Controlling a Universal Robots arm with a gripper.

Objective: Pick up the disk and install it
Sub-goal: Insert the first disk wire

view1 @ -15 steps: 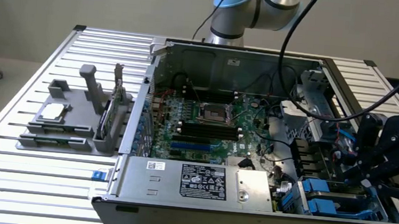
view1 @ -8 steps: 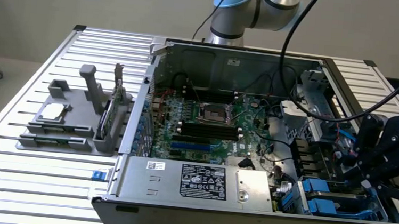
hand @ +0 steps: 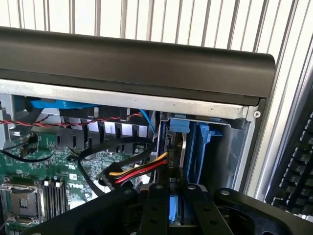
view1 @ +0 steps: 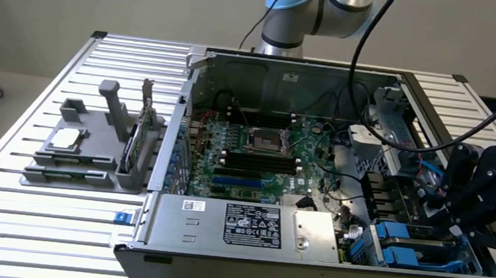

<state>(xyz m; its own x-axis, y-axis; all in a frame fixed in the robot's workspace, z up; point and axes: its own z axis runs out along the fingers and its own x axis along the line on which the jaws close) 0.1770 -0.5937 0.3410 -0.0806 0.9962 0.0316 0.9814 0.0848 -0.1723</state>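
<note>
From the exterior view, an open computer case (view1: 279, 82) lies on a slatted metal table (view1: 10, 226), motherboard (view1: 256, 153) facing up and the labelled power supply (view1: 250, 225) along the near wall. On the exterior view's left a grey fixture (view1: 78, 165) holds a small square chip (view1: 64, 139), well apart from the case. The black gripper (view1: 454, 225) hangs over the case's corner on the exterior view's right, low above the blue drive bay (view1: 399, 238). From this side I cannot tell the disk apart from the bay's blue plastic, nor how the fingers stand. In the wrist view, the two black fingers (hand: 154, 210) are drawn close together, and a narrow blue strip sits between them, which looks like the carrier edge of the disk (hand: 173, 213), so the tool appears to be pinching it. The disk shows edge-on, standing on its thin side with its broad faces turned toward the pads. Its long axis runs straight away from the gripper, into the bay's blue rails (hand: 200, 142) at the case corner. Most of its body is hidden. A yellow, red and black cable bundle (hand: 139, 171) ends just beside the bay, and a keyboard (hand: 298, 166) lies outside the case wall.
</note>
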